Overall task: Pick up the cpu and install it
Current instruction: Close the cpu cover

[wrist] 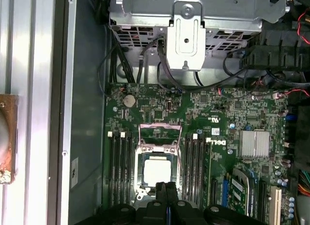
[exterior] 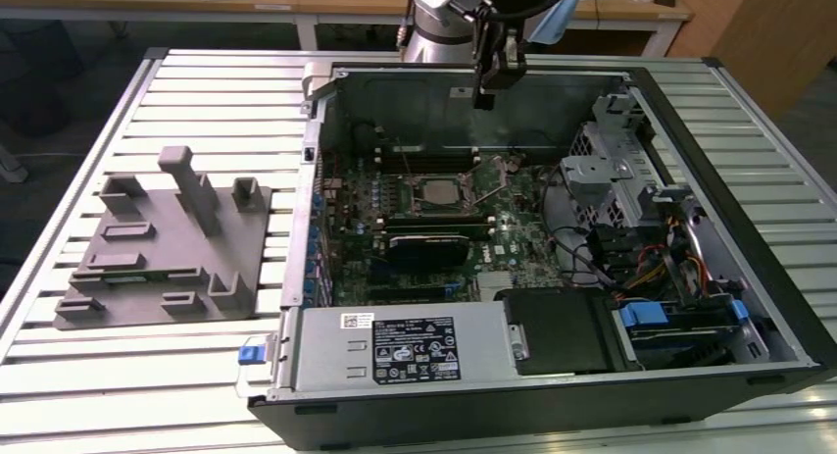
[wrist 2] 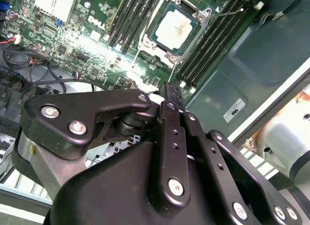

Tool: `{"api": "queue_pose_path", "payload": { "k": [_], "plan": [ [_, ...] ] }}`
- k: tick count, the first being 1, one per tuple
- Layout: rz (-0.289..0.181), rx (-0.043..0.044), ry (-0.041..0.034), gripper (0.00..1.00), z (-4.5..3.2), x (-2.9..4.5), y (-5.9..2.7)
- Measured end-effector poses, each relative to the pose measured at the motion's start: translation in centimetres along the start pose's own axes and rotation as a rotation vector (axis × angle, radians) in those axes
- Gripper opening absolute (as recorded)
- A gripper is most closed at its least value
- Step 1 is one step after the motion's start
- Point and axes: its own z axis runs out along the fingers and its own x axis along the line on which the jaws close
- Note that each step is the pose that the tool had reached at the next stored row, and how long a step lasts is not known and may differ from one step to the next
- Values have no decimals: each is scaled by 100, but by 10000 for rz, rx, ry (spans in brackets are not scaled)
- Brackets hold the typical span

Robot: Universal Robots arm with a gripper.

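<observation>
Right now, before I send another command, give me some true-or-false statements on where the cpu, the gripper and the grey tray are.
1. The gripper holds the cpu. False: its fingers are shut on nothing, and the cpu lies in the socket on the motherboard.
2. The gripper hangs above the open computer case. True.
3. The grey tray lies inside the case. False: it lies on the table outside the case, on the exterior view's left.
4. Memory slots flank the socket on both sides. True.
</observation>
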Motion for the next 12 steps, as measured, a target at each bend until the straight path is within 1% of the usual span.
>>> {"api": "queue_pose_path", "payload": {
  "k": [2, 5, 8, 12],
  "plan": [
    [-20, -1, -1, 11, 21, -1, 23],
    [-48, 0, -2, 11, 44, -2, 88],
    [-48, -1, -2, 11, 70, -7, 90],
    [-49, -12, -2, 11, 108, -33, 90]
  ]
}}
